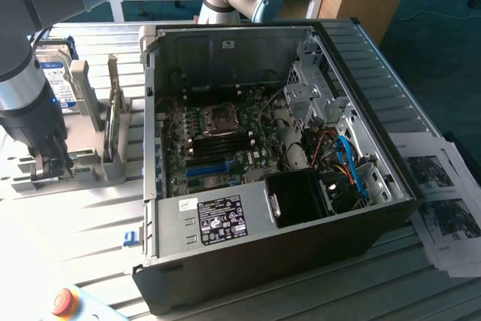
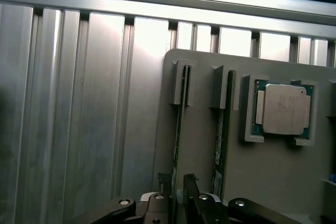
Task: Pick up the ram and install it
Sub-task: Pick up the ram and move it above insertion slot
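One arm: it is placed at 9 o'clock in the exterior view, with its gripper [image 1: 49, 167] low over the grey fixture tray [image 1: 26, 183].
Gripper state: it is set around the middle of the ram; whether it is wide, narrow or clamped on the stick cannot be told.
Hard drive [image 1: 56, 73]: it is stood at 12 o'clock of the gripper, on the same bench.
Ram [image 2: 178, 129]: the green stick is held on edge in the tray's slotted posts, nearest the tray's outer border, and is not yet lifted out.
Second stick [image 2: 222, 129]: it is held parallel and just beside the ram, between it and the processor [image 2: 283, 109], which is seated in its own pocket.
Computer case [image 1: 248, 261]: it is laid open at 3 o'clock of the tray, well apart from the gripper.
Motherboard [image 1: 180, 148]: the long black slots [image 1: 222, 140] are found at 6 o'clock of the processor socket [image 1: 220, 116].
Papers [image 1: 443, 208]: they are laid at 3 o'clock of the case.
Step in hand: it is judged to be the pick-up, at the grasp; installation is not begun.
Demands of the move: a square, firm hold on the thin stick is judged necessary, and a straight lift along the posts, so that the neighbouring stick is not disturbed.
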### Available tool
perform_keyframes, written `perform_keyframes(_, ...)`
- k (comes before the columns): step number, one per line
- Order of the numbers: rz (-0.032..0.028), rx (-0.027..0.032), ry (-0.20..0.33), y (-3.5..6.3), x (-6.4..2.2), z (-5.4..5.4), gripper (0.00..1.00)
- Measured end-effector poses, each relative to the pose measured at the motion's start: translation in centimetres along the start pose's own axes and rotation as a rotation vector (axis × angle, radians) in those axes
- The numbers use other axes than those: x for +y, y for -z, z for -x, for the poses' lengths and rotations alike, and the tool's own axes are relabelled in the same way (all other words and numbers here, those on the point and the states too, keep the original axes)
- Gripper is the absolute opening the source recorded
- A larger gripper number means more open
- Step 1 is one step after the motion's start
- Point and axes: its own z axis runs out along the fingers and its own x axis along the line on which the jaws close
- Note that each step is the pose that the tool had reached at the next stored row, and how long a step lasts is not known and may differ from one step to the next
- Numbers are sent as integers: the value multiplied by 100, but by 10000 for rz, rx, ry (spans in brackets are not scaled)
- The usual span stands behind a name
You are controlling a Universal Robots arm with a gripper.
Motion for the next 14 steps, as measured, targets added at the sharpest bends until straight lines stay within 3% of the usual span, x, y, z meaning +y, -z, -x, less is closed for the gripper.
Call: perform_keyframes(14,-3,1,0,18,0,1,24)
